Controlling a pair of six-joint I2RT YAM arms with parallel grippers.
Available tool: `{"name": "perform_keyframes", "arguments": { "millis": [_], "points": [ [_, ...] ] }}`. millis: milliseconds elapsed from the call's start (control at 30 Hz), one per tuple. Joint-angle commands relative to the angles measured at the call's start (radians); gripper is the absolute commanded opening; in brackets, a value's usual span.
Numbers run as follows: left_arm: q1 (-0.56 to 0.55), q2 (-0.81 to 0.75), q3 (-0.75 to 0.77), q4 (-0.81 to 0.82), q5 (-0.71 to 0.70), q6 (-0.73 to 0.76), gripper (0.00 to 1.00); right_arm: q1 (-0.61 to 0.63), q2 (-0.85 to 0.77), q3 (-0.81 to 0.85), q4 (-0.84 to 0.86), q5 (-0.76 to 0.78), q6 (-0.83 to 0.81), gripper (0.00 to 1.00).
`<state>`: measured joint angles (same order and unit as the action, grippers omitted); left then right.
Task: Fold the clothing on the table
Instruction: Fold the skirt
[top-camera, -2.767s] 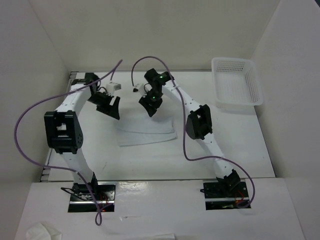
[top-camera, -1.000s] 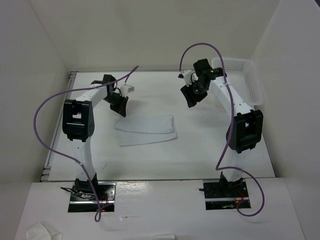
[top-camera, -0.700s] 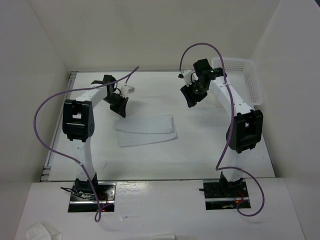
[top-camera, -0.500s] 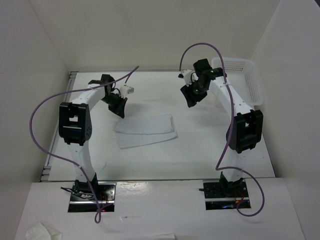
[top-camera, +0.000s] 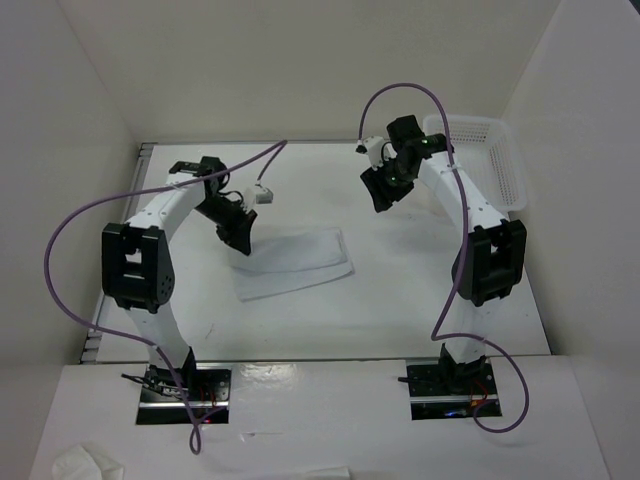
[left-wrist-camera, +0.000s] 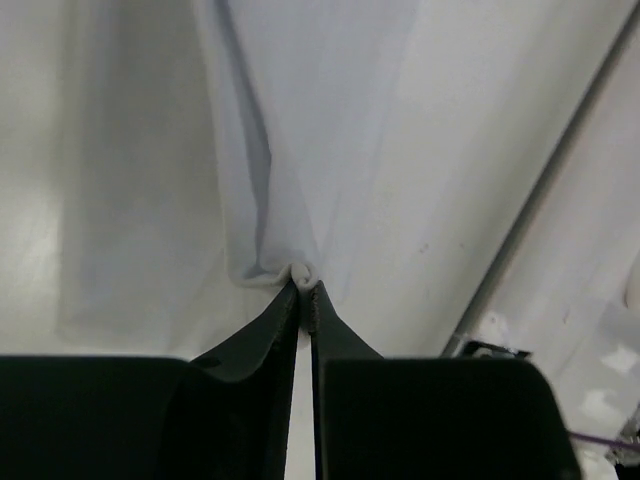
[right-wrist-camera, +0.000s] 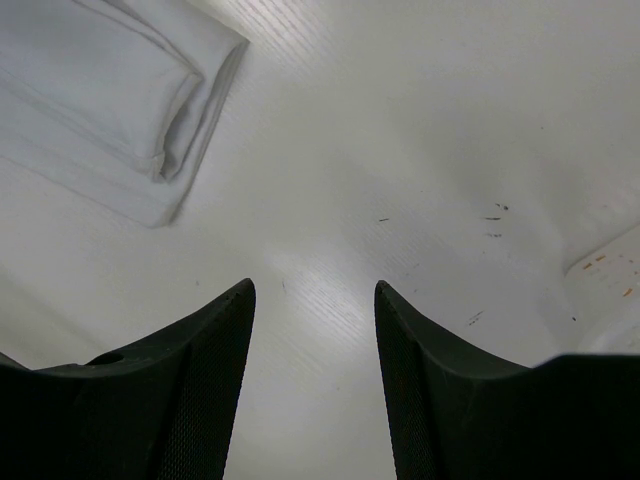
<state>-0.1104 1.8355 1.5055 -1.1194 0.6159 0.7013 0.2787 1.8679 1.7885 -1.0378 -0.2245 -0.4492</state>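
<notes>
L claw (left-wrist-camera: 305, 291) clenched on just a tiny nip of clothing (left-wrist-camera: 310, 120) at its tips, may slip w/ any pull; R claw (right-wrist-camera: 313, 300) released.

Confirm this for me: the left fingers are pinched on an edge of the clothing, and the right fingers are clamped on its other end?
Not quite. The right fingers are open and hold nothing: the right wrist view shows bare table between them, with the clothing lying apart from them. The left fingers are pinched on an edge of the clothing, as you said.
</notes>
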Motion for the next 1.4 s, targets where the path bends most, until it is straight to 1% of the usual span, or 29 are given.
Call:
{"name": "perform_keyframes", "arguments": {
  "millis": [0, 100, 133, 200, 233, 400, 433, 500, 533, 567, 633, 667, 767, 800, 900, 933, 1000, 1067, 1133, 1167, 1267, 1300, 1333, 1367],
  "points": [
    [-0.063, -0.035, -0.050, -0.164, 0.079, 0.122, 0.13, -0.004, 0.004, 0.041, 0.030, -0.003, 0.007, 0.57],
    [-0.136, -0.079, -0.120, -0.174, 0.042, 0.138, 0.14, -0.004, 0.013, 0.051, 0.030, 0.016, 0.017, 0.57],
    [-0.179, -0.090, -0.135, -0.174, 0.030, 0.138, 0.14, -0.004, 0.013, 0.051, 0.030, 0.016, 0.017, 0.57],
    [-0.219, -0.110, -0.159, -0.174, -0.005, 0.126, 0.15, -0.004, 0.022, 0.051, 0.030, 0.016, 0.017, 0.57],
    [-0.257, -0.119, -0.171, -0.174, -0.014, 0.125, 0.15, -0.004, 0.031, 0.051, 0.019, 0.016, 0.017, 0.57],
    [-0.386, -0.153, -0.229, -0.163, -0.099, 0.072, 0.19, -0.004, 0.051, 0.061, 0.010, 0.016, 0.026, 0.57],
    [-0.409, -0.163, -0.266, -0.152, -0.116, 0.031, 0.19, -0.004, 0.051, 0.061, 0.010, 0.016, 0.026, 0.58],
    [-0.454, -0.163, -0.266, -0.152, -0.116, 0.030, 0.19, -0.004, 0.051, 0.071, 0.010, 0.025, 0.026, 0.58],
    [-0.471, -0.179, -0.266, -0.143, -0.128, 0.000, 0.21, -0.004, 0.051, 0.071, 0.010, 0.025, 0.026, 0.58],
    [-0.506, -0.188, -0.266, -0.143, -0.128, 0.000, 0.21, -0.004, 0.051, 0.071, 0.010, 0.025, 0.026, 0.58],
    [-0.544, -0.188, -0.275, -0.120, -0.150, -0.043, 0.21, -0.004, 0.051, 0.071, 0.010, 0.025, 0.026, 0.58],
    [-0.590, -0.188, -0.275, -0.120, -0.165, -0.055, 0.21, -0.004, 0.051, 0.062, 0.010, 0.025, 0.026, 0.58],
    [-0.659, -0.168, -0.288, -0.108, -0.176, -0.086, 0.22, -0.004, 0.051, 0.061, 0.010, 0.025, 0.026, 0.58],
    [-0.702, -0.159, -0.297, -0.096, -0.185, -0.104, 0.24, -0.004, 0.051, 0.061, 0.010, 0.025, 0.026, 0.58],
    [-0.773, -0.136, -0.306, -0.068, -0.226, -0.149, 0.36, -0.004, 0.040, 0.049, 0.019, 0.034, 0.026, 0.58],
    [-0.785, -0.136, -0.306, -0.068, -0.226, -0.149, 0.44, -0.004, 0.040, 0.039, 0.019, 0.034, 0.026, 0.58],
    [-0.810, -0.116, -0.306, -0.057, -0.237, -0.177, 0.53, -0.004, 0.030, 0.025, 0.028, 0.034, 0.026, 0.58],
    [-0.819, -0.116, -0.297, -0.046, -0.237, -0.186, 0.61, -0.004, 0.020, 0.003, 0.039, 0.043, 0.026, 0.58],
    [-0.819, -0.116, -0.286, -0.025, -0.237, -0.186, 0.67, -0.004, 0.011, 0.003, 0.039, 0.043, 0.026, 0.58],
    [-0.819, -0.116, -0.277, -0.025, -0.237, -0.195, 0.72, -0.004, 0.011, -0.006, 0.039, 0.043, 0.026, 0.58],
    [-0.819, -0.116, -0.232, -0.025, -0.212, -0.195, 0.75, -0.004, 0.011, -0.006, 0.039, 0.043, 0.026, 0.58],
    [-0.819, -0.116, -0.217, -0.025, -0.212, -0.216, 0.77, -0.004, 0.002, -0.006, 0.039, 0.043, 0.026, 0.58],
    [-0.810, -0.116, -0.199, -0.025, -0.235, -0.229, 0.79, -0.004, 0.002, -0.006, 0.039, 0.043, 0.035, 0.58],
    [-0.792, -0.133, -0.145, -0.025, -0.251, -0.246, 0.81, -0.004, 0.002, 0.003, 0.039, 0.043, 0.035, 0.58]
  ]
}}
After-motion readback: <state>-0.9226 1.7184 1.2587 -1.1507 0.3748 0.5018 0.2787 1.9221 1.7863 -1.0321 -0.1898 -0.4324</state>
